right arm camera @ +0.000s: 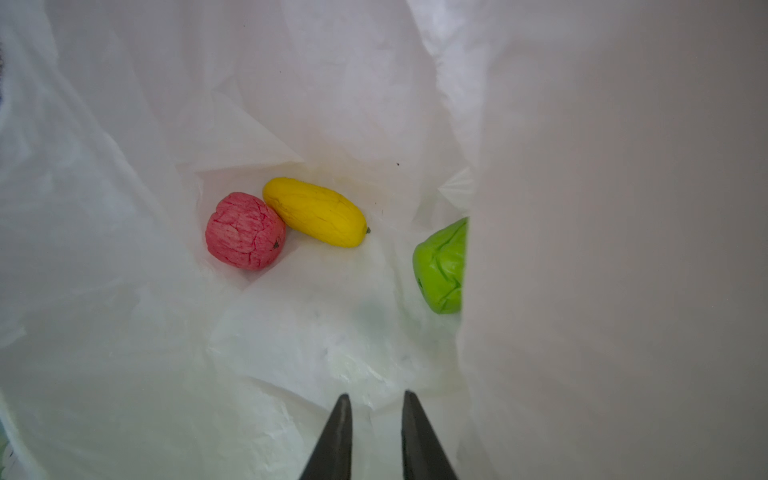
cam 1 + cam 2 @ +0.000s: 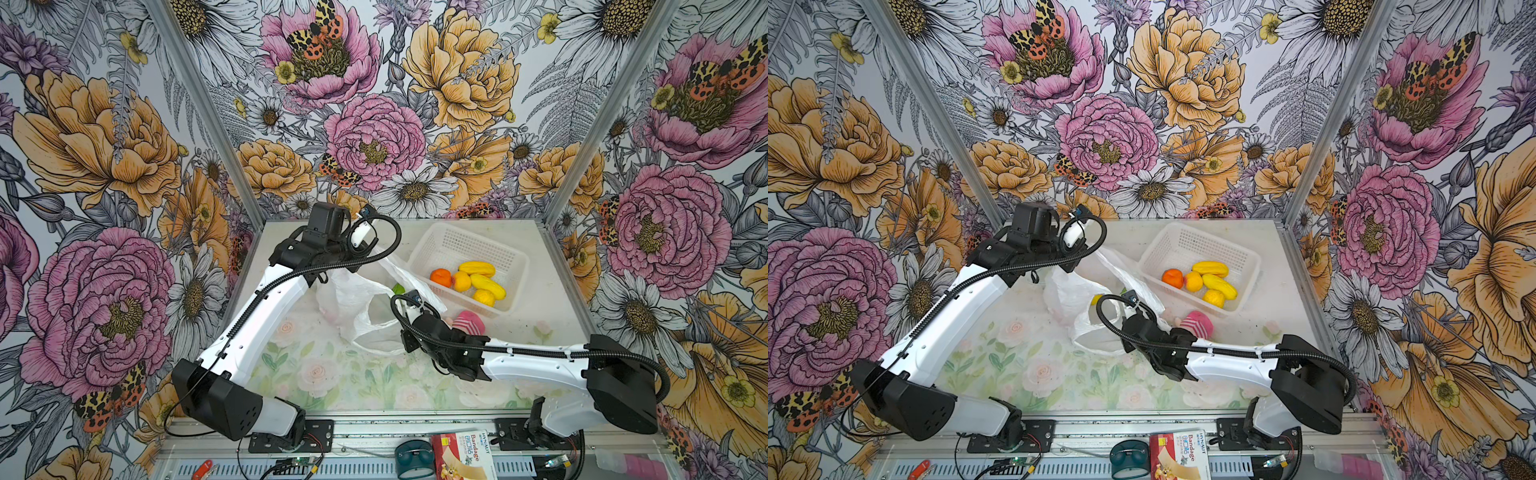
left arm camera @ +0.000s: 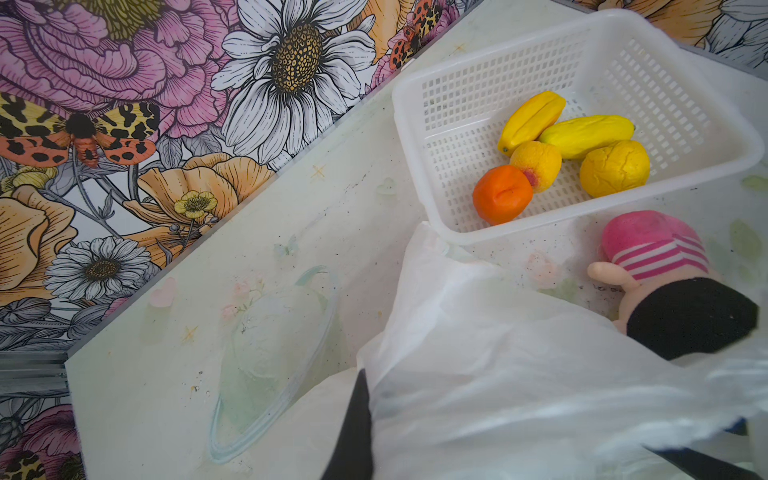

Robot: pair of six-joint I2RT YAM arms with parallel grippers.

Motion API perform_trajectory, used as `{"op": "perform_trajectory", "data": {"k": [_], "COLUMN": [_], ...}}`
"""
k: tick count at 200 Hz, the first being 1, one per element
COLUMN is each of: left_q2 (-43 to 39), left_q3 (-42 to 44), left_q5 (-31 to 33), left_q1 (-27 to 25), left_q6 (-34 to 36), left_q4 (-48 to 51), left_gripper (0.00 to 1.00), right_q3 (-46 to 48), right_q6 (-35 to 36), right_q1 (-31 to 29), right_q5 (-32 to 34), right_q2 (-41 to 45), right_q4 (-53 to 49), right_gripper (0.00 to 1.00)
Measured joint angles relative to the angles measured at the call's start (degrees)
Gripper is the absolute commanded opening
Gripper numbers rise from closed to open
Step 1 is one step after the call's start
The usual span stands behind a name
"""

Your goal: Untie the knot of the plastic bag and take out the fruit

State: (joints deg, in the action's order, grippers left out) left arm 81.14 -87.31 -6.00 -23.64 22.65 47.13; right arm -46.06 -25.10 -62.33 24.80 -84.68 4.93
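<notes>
A: Biggest first. What've we got?
B: Floral worktop (image 2: 332, 374), w/ the plastic bag (image 2: 353, 299) crumpled near its middle, mouth open, one edge pulled up taut. Just right of it we see a white basket (image 2: 449, 245).
A: Next down?
B: A doll (image 2: 467, 322) lies on the worktop, just in front of the basket.
A: Who's holding what?
B: The left gripper (image 2: 322, 276) is clamped on the bag's raised edge. The right gripper (image 1: 376, 397) is inside the bag, tips a narrow gap apart, nothing btw them.
A: Smallest bits?
B: We count five in the basket: an orange fruit (image 2: 440, 277) & four yellowish. Three more lie in the bag: a pink-red fruit (image 1: 245, 230) touching a yellow fruit (image 1: 316, 212), and a green fruit (image 1: 442, 266) apart from them, partly behind a fold.
</notes>
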Motion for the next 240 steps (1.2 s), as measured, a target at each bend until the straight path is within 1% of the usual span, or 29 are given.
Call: {"op": "perform_trajectory", "data": {"k": [24,43,83,101,117,142,183,194,213,240], "left_q2": [-0.09,-0.09,-0.2,-0.5,-0.79,-0.92,-0.92,-0.92,-0.92,-0.92], "left_q3": [0.0,0.0,0.0,0.0,0.0,0.0,0.0,0.0,0.0,0.0], "left_q5": [0.0,0.0,0.0,0.0,0.0,-0.02,-0.02,-0.02,-0.02,-0.02], "left_q1": [-0.37,-0.79,-1.01,-1.03,-1.14,-1.42,-1.55,-1.55,-1.55,-1.53], "left_q6": [0.0,0.0,0.0,0.0,0.0,0.0,0.0,0.0,0.0,0.0], "left_q4": [0.02,0.02,0.0,0.02,0.02,0.02,0.02,0.02,0.04,0.02], "left_gripper": [0.0,0.0,0.0,0.0,0.0,0.0,0.0,0.0,0.0,0.0], "right_q3": [-3.85,-7.63,-13.07,-14.51,-16.17,-19.26,-22.01,-22.23,-22.38,-22.64], "right_q6": [-0.72,-1.22,-4.46,-5.97,-7.37,-9.09,-11.43,-11.8,-12.46,-12.85], "right_q1": [0.0,0.02,1.81,3.58,5.01,6.86,9.09,9.55,10.27,10.67], "right_q5": [-0.22,-0.09,1.18,2.91,5.29,7.67,9.49,9.51,9.49,9.44], "right_q2": [-3.58,-7.69,-15.28,-17.75,-20.22,-24.7,-30.82,-31.95,-33.03,-33.11], "right_q4": [-1.2,-2.95,-6.95,-8.61,-9.55,-10.08,-10.64,-10.75,-11.13,-11.17], "right_gripper": [0.37,0.4,0.6,0.71,0.76,0.8,0.82,0.8,0.73,0.58]}}
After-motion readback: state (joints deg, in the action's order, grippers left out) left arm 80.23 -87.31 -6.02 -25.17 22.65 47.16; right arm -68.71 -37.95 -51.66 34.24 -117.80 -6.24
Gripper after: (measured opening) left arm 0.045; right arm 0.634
